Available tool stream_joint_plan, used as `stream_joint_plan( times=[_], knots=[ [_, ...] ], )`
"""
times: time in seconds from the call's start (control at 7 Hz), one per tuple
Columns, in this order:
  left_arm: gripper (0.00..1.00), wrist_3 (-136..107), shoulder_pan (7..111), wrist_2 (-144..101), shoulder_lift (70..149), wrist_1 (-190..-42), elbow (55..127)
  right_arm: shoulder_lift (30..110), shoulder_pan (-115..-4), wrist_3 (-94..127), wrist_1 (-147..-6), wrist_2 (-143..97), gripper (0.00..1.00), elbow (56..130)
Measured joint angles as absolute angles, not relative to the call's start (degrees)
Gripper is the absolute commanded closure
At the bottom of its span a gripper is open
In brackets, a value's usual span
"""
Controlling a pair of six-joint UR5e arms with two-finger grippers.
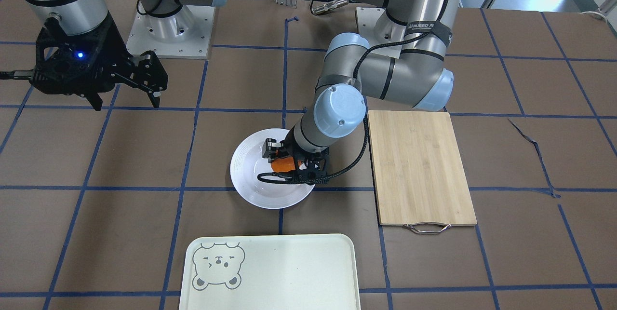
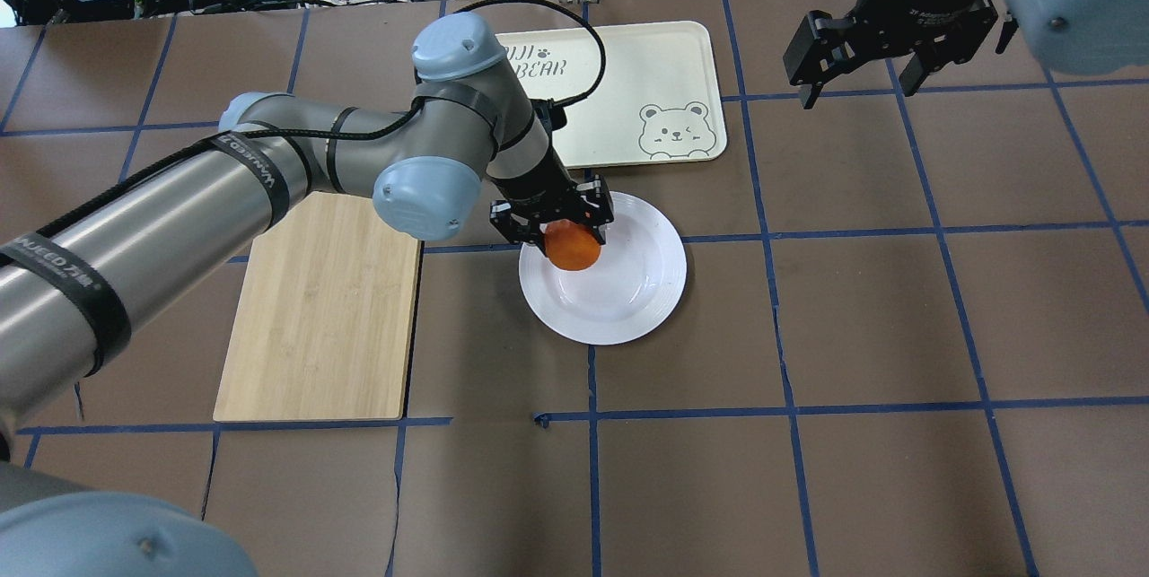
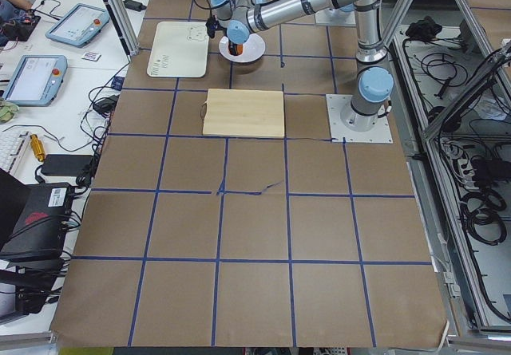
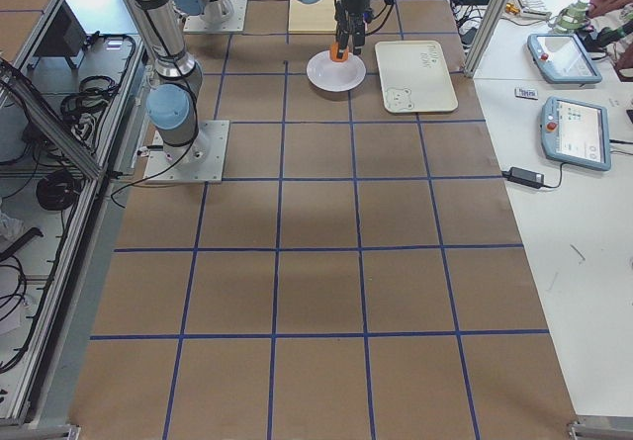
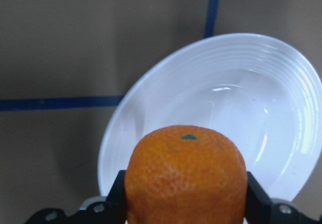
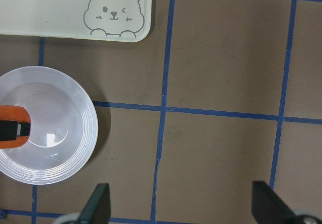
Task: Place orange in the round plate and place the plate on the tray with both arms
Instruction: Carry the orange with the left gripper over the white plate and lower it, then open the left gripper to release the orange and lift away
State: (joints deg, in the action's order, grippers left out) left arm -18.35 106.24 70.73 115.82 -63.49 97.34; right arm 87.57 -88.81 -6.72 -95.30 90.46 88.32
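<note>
Left pincer (image 2: 571, 238) clamps orange (image 2: 574, 250) over round plate (image 2: 639, 292); right pincer (image 2: 855, 91) spread wide, empty.

Near tray (image 2: 646, 65), round plate (image 2: 628, 290) under orange (image 2: 573, 247)

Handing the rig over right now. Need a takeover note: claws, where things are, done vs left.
Left claw: shut on the orange, holding it over the round plate, on the side nearest the bamboo board. Not released.
Right claw: open, empty, above the table, apart from the plate.
Round plate: on the table beside the tray, not on it.
Done: orange grasped and over the plate.
Left: release the orange into the plate, then move the plate onto the tray with both arms.
</note>
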Motion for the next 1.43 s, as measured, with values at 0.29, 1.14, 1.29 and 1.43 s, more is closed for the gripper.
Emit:
stream_joint_plan(
  times=[0.29, 1.14, 1.29, 1.43],
  knots=[
    [0.00, -20.1, 107.7, 70.2, 117.9, -62.1, 97.7, 87.4, -88.8, -6.5, -95.4, 90.4, 0.00, 88.4],
    [0.00, -17.6, 98.2, 78.9, 105.9, -85.6, 83.8, 86.3, -88.8, -5.8, -94.7, 90.8, 0.00, 88.0],
    [0.00, -16.3, 97.2, 81.0, 102.5, -91.0, 81.6, 86.2, -88.9, -5.7, -94.7, 90.8, 0.00, 88.0],
    [0.00, -15.0, 97.2, 84.8, 99.1, -93.0, 81.0, 86.1, -89.0, -5.7, -94.7, 90.6, 0.00, 87.9]
  ],
)
